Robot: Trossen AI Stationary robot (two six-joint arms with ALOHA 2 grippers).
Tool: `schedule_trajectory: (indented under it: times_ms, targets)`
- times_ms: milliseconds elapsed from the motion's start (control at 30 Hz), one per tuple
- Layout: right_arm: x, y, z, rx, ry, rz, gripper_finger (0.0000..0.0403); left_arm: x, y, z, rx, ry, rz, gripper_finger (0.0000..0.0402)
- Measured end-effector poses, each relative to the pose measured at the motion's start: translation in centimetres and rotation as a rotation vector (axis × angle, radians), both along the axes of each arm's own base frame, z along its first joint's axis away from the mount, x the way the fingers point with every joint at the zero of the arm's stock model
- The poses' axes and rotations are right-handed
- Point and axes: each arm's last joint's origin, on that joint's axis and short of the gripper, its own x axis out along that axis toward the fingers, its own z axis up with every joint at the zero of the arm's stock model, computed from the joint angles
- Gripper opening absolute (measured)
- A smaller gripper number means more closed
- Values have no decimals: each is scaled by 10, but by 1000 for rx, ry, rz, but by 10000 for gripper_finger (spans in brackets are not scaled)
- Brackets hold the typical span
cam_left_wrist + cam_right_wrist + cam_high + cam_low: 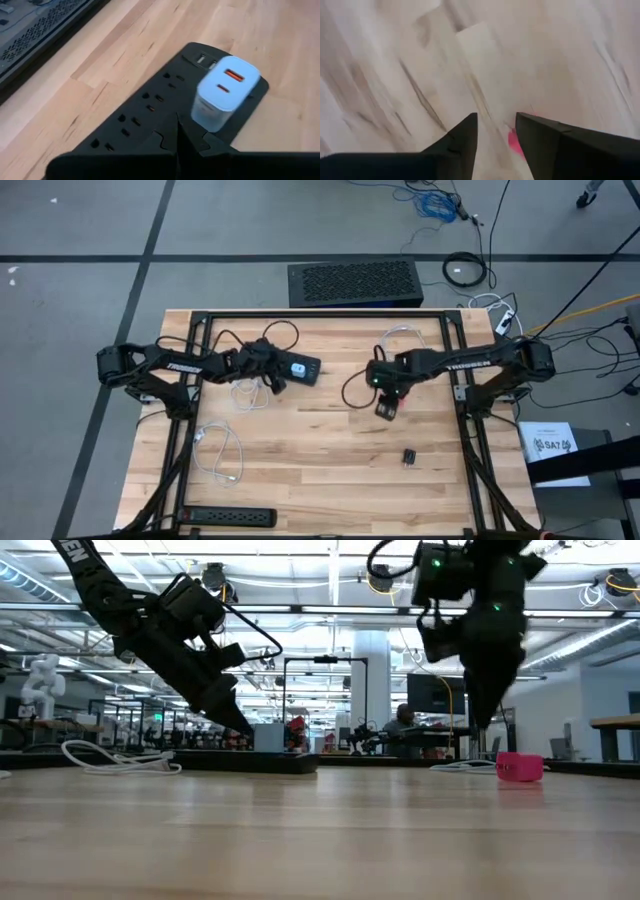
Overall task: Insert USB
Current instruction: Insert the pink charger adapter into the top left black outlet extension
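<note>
Hovering at 2 o'clock over the surface [300,470], right pincer [495,131] half-open above pink USB [512,142]; left pincer [177,131] closed by power strip [150,107]. Next: descend, grip it.

High: overhead, straight down on the whole table [330,440].
Low: table-top level, facing the room.
Wrists: close, angled onto the table.

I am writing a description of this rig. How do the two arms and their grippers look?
Both arms are dark and jointed, with white lettering along the forearm in the high view. The right arm shows small green lights and a black cable loop near its wrist. The left gripper and right gripper have black, wedge-shaped fingers.
</note>
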Motion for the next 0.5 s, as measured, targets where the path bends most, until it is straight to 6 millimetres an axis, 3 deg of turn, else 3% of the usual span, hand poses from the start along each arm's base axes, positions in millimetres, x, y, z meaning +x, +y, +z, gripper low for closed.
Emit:
schedule_trajectory:
  times_ms: [67, 133, 333, 500]
  targets:
    - [-3, -2, 10, 21, 64, -111, 140, 0, -2, 0, -3, 4, -8, 2]
    - [-8, -3, 15, -25, 127, -91, 154, 1, -3, 0, -3, 4, -14, 2]
    - [-19, 9, 3, -227, 238, 470, 185, 1, -4, 0, 3, 8, -21, 2]
    - [-25, 4, -18, -223, 243, 552, 193, 1, -7, -1, 9, 21, -41, 2]
